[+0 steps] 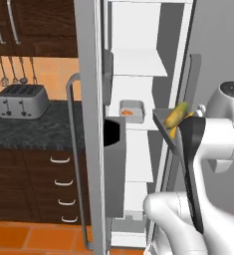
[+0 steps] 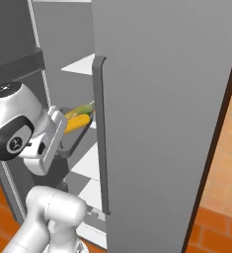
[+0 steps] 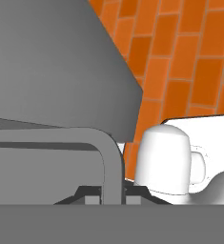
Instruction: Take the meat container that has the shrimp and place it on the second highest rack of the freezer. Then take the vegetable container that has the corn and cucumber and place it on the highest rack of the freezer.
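My gripper is shut on the near rim of the grey vegetable container, held in the air at the freezer's open front. In it lie the yellow corn and the greener cucumber. In the hand view the container's rim stands between the two dark finger tips of the gripper. The meat container with the orange shrimp rests on the second highest rack. The highest rack is bare, well above the held container.
The freezer's left door, with its black dispenser panel, stands open. A large grey door with a long handle is close on the right. A toaster sits on the dark counter above drawers.
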